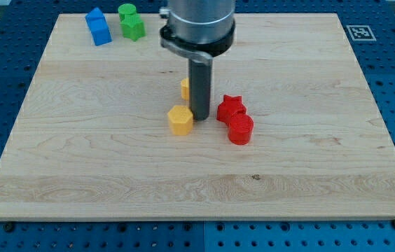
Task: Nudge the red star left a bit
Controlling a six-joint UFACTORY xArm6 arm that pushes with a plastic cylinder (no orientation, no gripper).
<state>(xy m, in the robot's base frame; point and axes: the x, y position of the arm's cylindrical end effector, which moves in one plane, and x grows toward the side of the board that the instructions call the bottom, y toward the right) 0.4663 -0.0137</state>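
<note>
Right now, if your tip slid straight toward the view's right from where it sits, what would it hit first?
Probably the red star: my tip sits just to its left, between it and the yellow hexagon block. The red cylinder lies slightly lower, so likely second. Depth is uncertain.

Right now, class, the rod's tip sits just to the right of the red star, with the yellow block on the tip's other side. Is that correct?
Not quite. The camera view shows my tip just to the left of the red star, not its right. The yellow block is indeed on the tip's other side, further left.
</note>
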